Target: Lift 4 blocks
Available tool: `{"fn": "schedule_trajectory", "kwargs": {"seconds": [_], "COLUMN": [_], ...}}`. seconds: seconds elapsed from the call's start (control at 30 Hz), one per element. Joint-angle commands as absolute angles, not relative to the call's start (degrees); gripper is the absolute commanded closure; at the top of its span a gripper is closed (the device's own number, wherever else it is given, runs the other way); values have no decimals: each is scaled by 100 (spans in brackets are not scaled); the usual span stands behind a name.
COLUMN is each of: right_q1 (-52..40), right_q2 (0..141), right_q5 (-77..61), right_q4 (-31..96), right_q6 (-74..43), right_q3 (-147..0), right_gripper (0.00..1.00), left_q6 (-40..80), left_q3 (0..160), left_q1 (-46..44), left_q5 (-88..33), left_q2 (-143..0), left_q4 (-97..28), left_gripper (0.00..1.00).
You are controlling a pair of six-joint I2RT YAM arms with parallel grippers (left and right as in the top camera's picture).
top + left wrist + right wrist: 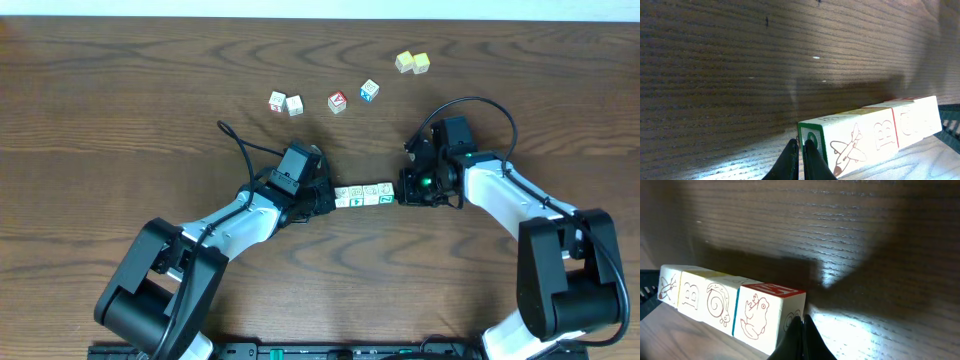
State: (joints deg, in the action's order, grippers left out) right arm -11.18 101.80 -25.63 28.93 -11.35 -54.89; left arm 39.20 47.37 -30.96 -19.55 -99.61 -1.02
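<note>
Four white picture blocks point(363, 194) form one tight row at the table's centre, squeezed end to end between my two grippers. The left gripper point(328, 199) is shut, and its closed tips point(801, 146) press on the green-ringed end face of the plane block point(850, 145). The right gripper point(403, 190) is also shut, and its closed tips point(802, 324) push against the end face of the frog block point(757, 315). Nothing sits between either pair of fingers. A dark shadow lies behind the row in both wrist views. I cannot tell whether the row is off the table.
Several loose cubes lie farther back: two white ones with pink-red edges point(285, 103), a red-faced one point(337, 101), a blue-sided one point(369, 91) and two pale yellow ones point(412, 63). Black cables loop behind both arms.
</note>
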Motion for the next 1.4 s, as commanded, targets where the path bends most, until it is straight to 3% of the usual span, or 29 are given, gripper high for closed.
{"fn": "schedule_trajectory", "kwargs": {"seconds": [0.0, 1.37], "right_q1": [-1247, -1247], "right_q2": [9891, 9747], "right_q5": [-2895, -3159], "right_q4": [2899, 2939], "right_q6": [-1153, -1288], "right_q3": [-5465, -5485], "right_gripper": [99, 99], "left_q6": [3909, 3911], "left_q3": [4711, 4711], "left_q1": [-3138, -3138], "left_q5": [-2250, -2359], "left_q2": [-9830, -9631], "left_q4": [-34, -99], "left_gripper": [93, 93]}}
